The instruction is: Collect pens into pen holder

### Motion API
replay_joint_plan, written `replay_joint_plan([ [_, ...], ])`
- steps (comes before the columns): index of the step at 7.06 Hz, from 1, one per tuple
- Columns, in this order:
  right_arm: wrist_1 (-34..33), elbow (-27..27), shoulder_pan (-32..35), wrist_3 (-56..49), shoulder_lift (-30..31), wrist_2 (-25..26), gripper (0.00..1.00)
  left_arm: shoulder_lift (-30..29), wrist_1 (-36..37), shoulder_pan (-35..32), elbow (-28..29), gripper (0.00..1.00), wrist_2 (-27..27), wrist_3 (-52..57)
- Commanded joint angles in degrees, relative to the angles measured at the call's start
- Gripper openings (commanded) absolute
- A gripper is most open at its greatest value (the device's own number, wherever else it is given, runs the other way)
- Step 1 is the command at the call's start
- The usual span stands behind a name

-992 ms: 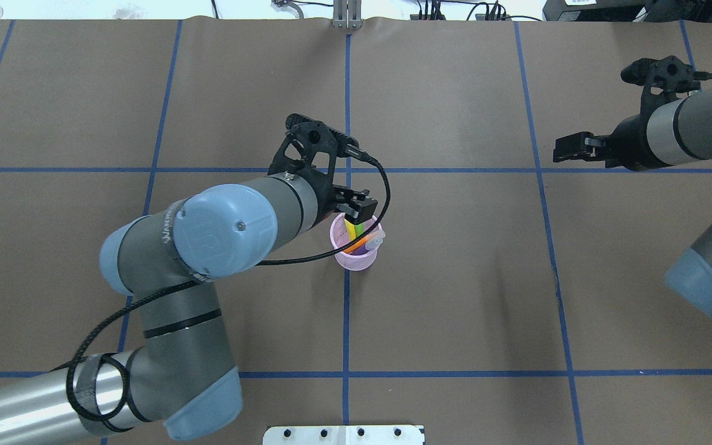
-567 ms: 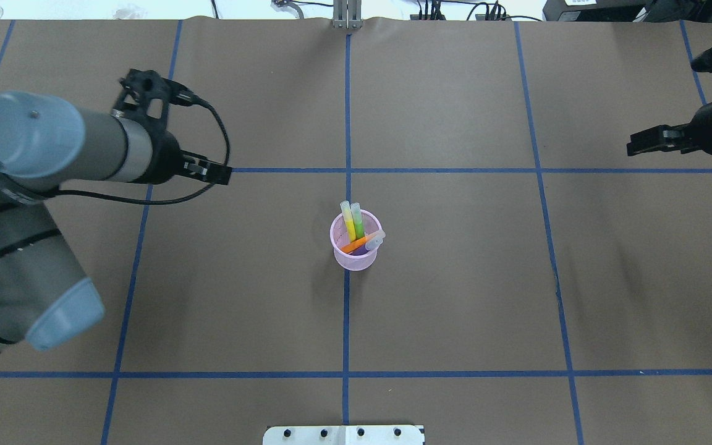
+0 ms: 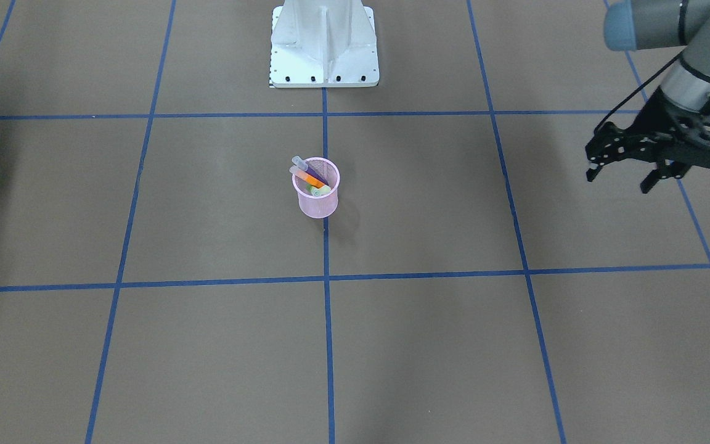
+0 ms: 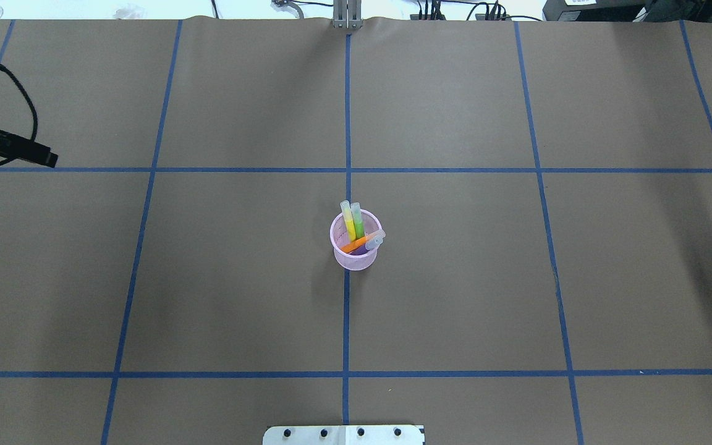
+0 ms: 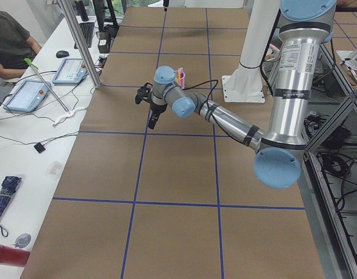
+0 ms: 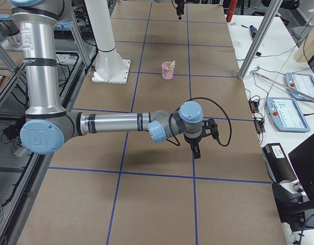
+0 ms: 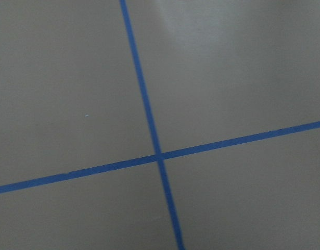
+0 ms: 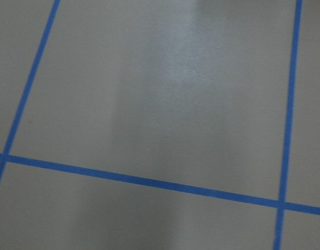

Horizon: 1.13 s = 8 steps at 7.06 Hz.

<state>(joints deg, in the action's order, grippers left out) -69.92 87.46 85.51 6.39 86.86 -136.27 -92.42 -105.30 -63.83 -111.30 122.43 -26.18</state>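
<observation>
The pink mesh pen holder (image 4: 356,254) stands upright at the table's middle, on a blue tape line; it also shows in the front view (image 3: 317,200). Inside it lean the yellow pen (image 4: 348,221), green pen (image 4: 358,222), orange pen (image 4: 356,244) and purple pen (image 4: 372,243), caps sticking out over the rim. My left gripper (image 3: 619,179) is open and empty, far off to the cup's left at the overhead view's left edge (image 4: 47,159). My right gripper (image 6: 196,149) shows only in the two side views; I cannot tell its state.
The white robot base plate (image 3: 324,43) stands at the table's near edge behind the cup. Blue tape lines grid the brown table. Desks with tablets (image 6: 299,104) and metal posts (image 6: 254,46) border the far side. A seated person (image 5: 10,40) is beside the table.
My left gripper has let go of the yellow pen in the cup and drawn back far to the left. My right arm has drawn back right, out of the overhead view.
</observation>
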Motion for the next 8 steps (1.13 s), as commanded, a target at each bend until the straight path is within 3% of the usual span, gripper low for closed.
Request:
replay_joint_plan([
  [1,-0.65,-5.45,2.82,-5.94,-0.64,-2.15,1.0,1.46,17.39,-10.04,0.99,1.0,4.1,14.21],
  [2,-2.83,-5.2,2.56,-5.95,-0.81,-3.98,1.0,1.63,22.63,-13.56,1.43,1.0,6.74,14.57],
  [4,-13.18,-4.58,1.77,-6.04,-5.19,-3.04,1.0,3.9,22.25,-14.39,2.75,1.0,12.98,15.19],
  [8,-12.79,-1.78,1.77,-5.95,-1.09,-2.59,1.0,4.45,22.16,-14.39,4.25,1.0,13.62,14.84],
])
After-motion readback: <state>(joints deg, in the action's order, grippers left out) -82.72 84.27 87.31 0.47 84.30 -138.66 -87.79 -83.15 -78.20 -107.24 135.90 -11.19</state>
